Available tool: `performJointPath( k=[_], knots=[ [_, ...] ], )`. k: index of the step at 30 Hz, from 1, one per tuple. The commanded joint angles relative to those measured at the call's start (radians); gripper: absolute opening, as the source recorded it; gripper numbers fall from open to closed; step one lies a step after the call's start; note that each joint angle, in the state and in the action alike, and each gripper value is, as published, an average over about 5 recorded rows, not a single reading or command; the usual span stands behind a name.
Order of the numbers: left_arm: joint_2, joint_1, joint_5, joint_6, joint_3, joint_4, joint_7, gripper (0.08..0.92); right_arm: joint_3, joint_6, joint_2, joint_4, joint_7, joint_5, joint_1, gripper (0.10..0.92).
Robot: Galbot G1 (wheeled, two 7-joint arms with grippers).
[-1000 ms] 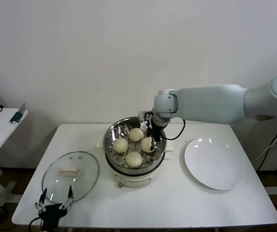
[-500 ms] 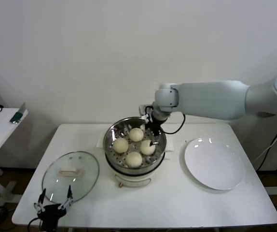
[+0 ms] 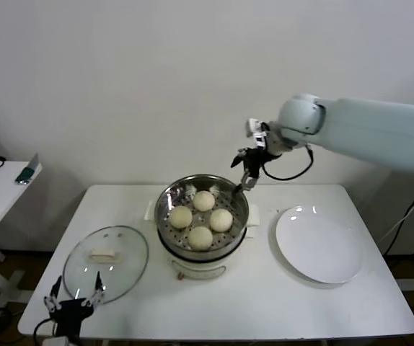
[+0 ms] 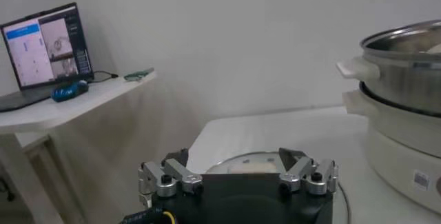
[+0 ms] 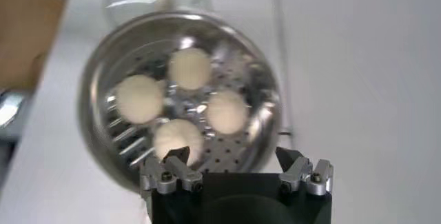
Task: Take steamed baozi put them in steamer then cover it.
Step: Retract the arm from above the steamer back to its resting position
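Reaching in from the robot's right side, the right arm stretches across above the table (image 3: 265,303), its forearm almost level and its wrist bent downward. The right gripper (image 3: 247,175) hangs in the air just above the far right rim of the steamer (image 3: 239,229), touching nothing. Its fingers stand apart and empty; in the right wrist view the right gripper (image 5: 237,170) looks down at a slant into the pot, with both finger bases spread wide and nothing between them.

All four buns sit inside the steamer on the perforated tray (image 5: 231,146). From the head view they form a loose diamond: one at the back (image 3: 204,200), one at the left (image 3: 180,216), one at the right (image 3: 221,219) and one at the front (image 3: 200,237). They lie close together, and whether neighbours actually touch is hard to tell from this angle. The steamer stands uncovered near the middle of the table on its cream base.

The glass lid (image 3: 106,262) lies flat on the table to the left of the steamer, handle up, well apart from the pot. The left gripper (image 3: 73,301) is low at the front left edge of the table, just in front of the lid, with its fingers open and holding nothing; the left wrist view shows the left gripper (image 4: 236,174) facing the lid and the steamer's side (image 4: 406,87). A white plate (image 3: 321,245) rests on the table to the right of the steamer.
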Motion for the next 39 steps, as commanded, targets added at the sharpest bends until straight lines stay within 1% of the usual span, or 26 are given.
performJointPath(
  k=[1,4,8,11,15,21,29,31,35,39],
  knots=[
    [0.001,0.005,0.006,0.034,0.001,-0.015,-0.012,0.823,0.753,0.068,-0.393,0.107,0.627,0.026,-0.688,0.823],
    [0.008,-0.009,0.011,0.024,0.000,-0.009,-0.010,0.823,1.123,0.122,-0.421,0.138,0.660,-0.035,-1.028,0.823],
    [0.023,-0.033,0.018,0.016,0.004,0.005,0.003,0.823,1.528,0.191,-0.413,0.174,0.639,-0.145,-1.445,0.823],
    [0.039,-0.049,0.020,-0.004,0.007,0.009,0.020,0.823,1.762,0.262,-0.369,0.182,0.600,-0.234,-1.711,0.823],
    [0.051,-0.077,0.052,-0.042,0.003,0.011,0.032,0.823,1.974,0.393,-0.270,0.178,0.549,-0.335,-1.951,0.823],
    [0.054,-0.109,0.147,-0.114,0.006,0.045,0.032,0.823,2.118,0.575,-0.088,0.157,0.497,-0.410,-2.157,0.823],
    [0.054,-0.103,0.273,-0.183,0.000,0.099,0.001,0.823,2.147,0.712,0.085,0.157,0.470,-0.421,-2.277,0.823],
    [0.060,-0.101,0.316,-0.197,-0.005,0.117,-0.029,0.823,2.140,0.747,0.122,0.161,0.467,-0.426,-2.291,0.823],
    [0.088,-0.101,0.466,-0.223,-0.019,0.158,-0.133,0.823,2.120,0.812,0.178,0.157,0.460,-0.428,-2.308,0.823],
    [0.150,-0.092,0.708,-0.227,-0.042,0.206,-0.244,0.823,2.103,0.823,0.222,0.159,0.467,-0.434,-2.324,0.823]
  ],
)
